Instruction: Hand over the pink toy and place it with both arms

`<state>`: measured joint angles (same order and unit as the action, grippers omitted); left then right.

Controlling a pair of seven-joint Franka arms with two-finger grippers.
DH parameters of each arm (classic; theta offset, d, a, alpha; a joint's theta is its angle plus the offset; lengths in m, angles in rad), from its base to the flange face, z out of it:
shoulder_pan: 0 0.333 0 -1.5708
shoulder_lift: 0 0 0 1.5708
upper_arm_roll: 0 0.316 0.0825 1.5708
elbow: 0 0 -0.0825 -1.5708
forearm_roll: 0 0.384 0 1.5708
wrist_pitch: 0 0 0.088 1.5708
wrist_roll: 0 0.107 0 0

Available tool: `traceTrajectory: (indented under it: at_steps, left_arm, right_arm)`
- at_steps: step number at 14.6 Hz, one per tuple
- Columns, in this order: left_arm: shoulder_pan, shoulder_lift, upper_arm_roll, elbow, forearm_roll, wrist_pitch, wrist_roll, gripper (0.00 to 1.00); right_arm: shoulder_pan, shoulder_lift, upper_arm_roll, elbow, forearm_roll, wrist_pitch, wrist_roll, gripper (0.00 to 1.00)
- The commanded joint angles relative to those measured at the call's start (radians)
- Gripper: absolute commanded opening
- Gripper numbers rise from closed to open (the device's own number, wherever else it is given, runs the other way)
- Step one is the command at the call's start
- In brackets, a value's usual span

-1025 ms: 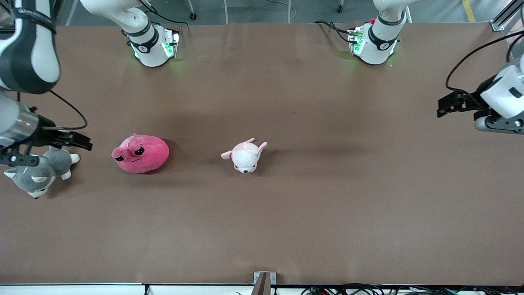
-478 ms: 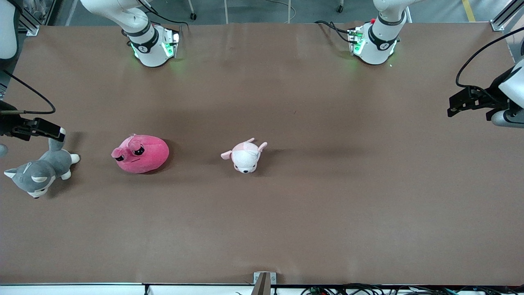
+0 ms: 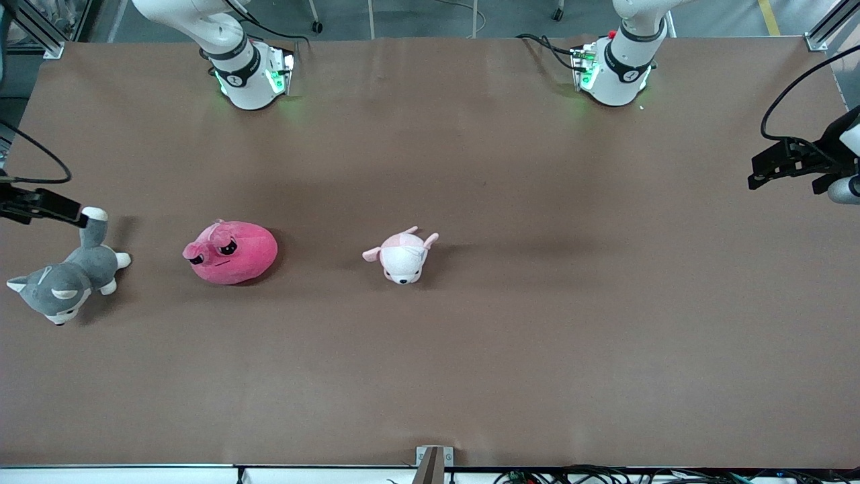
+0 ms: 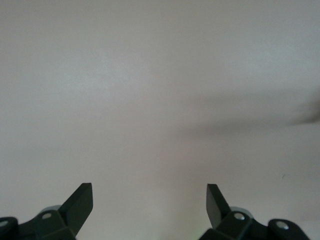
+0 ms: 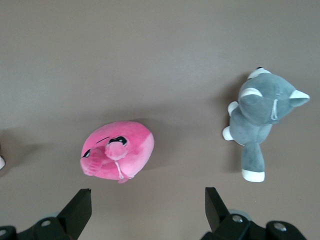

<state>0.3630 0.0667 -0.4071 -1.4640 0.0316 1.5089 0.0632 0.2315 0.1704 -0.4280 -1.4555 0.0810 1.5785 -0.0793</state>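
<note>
**Both grippers clear of the toys**

Right gripper (image 5: pixel 145 212), fingers spread, empty, over the grey husky plush's (image 3: pixel 64 279) tail. Pink toy (image 3: pixel 230 252) lies on counter (image 3: pixel 537 336), between husky and white puppy plush (image 3: pixel 402 255). Left gripper (image 4: pixel 149 205) spread, empty, over the counter's left-arm end. Stage unclear: pre-pickup or already placed.

We see even overhead light, soft shadows beside each toy, green glow at both arm bases; left wrist view washed out, pale, with a faint streak shadow.

Bare table (image 3: pixel 537 349) rings the pink toy (image 3: pixel 230 252); grey plush (image 3: pixel 64 282) and white plush (image 3: pixel 402 255) flank it.
</note>
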Motion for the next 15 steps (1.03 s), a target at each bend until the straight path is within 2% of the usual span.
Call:
traceTrajectory:
  at_steps: [1,7,8,10,11,13,14,15]
  left_arm:
    - [0.002,-0.021,-0.001,0.001,0.019,-0.018,0.012,1.0]
    - [-0.009,-0.019,0.021,0.001,0.019,-0.016,0.012,1.0]
    - [-0.024,-0.019,0.039,0.001,0.019,-0.016,0.01,1.0]
    - [-0.108,-0.021,0.124,0.001,0.019,-0.015,0.012,1.0]
    - [-0.142,-0.021,0.158,0.001,0.019,-0.016,0.012,1.0]
    - [-0.179,-0.021,0.189,-0.001,0.019,-0.016,0.012,1.0]
    - [-0.202,-0.021,0.215,0.001,0.019,-0.016,0.01,1.0]
    - [-0.223,-0.021,0.238,0.001,0.019,-0.016,0.01,1.0]
  right_arm:
    - [-0.012,0.011,0.014,0.023,0.009,-0.02,0.001,1.0]
    - [0.006,-0.017,0.02,0.014,0.002,-0.132,0.018,1.0]
    - [0.011,-0.025,0.02,0.012,0.0,-0.138,0.039,1.0]
    - [0.037,-0.025,0.023,0.018,-0.006,-0.169,0.105,1.0]
    - [0.023,-0.032,0.05,0.018,-0.006,-0.175,0.113,1.0]
    - [-0.099,-0.064,0.193,0.011,-0.007,-0.178,0.113,1.0]
    - [-0.125,-0.077,0.234,0.009,-0.015,-0.175,0.113,1.0]
    - [-0.132,-0.087,0.247,0.007,-0.033,-0.176,0.113,1.0]
